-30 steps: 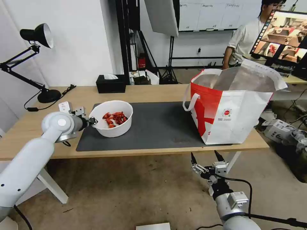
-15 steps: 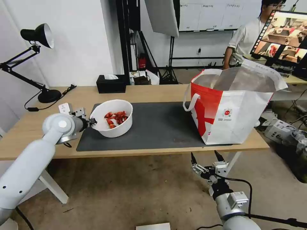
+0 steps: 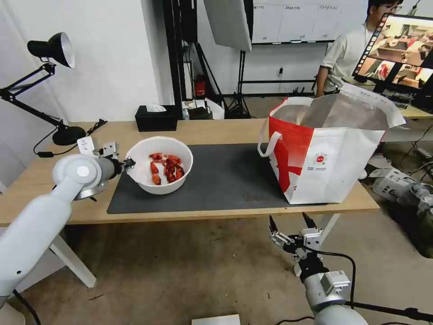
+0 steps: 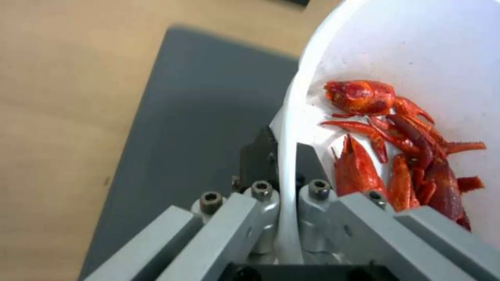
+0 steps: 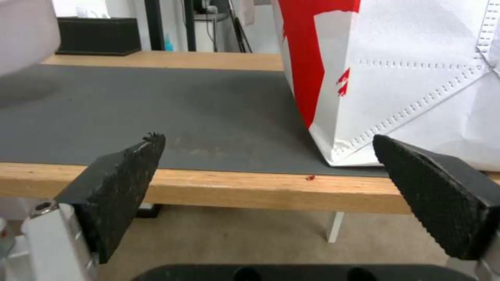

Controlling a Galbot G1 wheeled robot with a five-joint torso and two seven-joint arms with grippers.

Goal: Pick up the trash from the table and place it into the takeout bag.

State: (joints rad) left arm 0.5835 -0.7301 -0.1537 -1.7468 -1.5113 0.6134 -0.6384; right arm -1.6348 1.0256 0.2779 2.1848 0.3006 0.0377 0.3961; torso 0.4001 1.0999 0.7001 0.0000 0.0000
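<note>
Moved: the white bowl [image 3: 159,164] of crawfish shells [image 3: 166,167] has lifted and tilted.
Left gripper [image 3: 128,162]: pinching the bowl's left rim, over the grey mat [image 3: 225,178].
Right gripper [image 3: 292,225]: spread, in front of the table [image 3: 216,131] edge.
Bearing: the takeout bag [image 3: 324,149] stands well to the bowl's right.

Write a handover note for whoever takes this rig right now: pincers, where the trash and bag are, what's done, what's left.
Left pincer: shut on the rim of the white bowl of red shellfish scraps, which is tilted above the left part of the dark mat.
Right pincer: open, parked in front of the table's front edge.
Takeout bag: upright and open at the table's right end.
Done: bowl gripped.
Left: carry the bowl to the bag and put it in.
</note>
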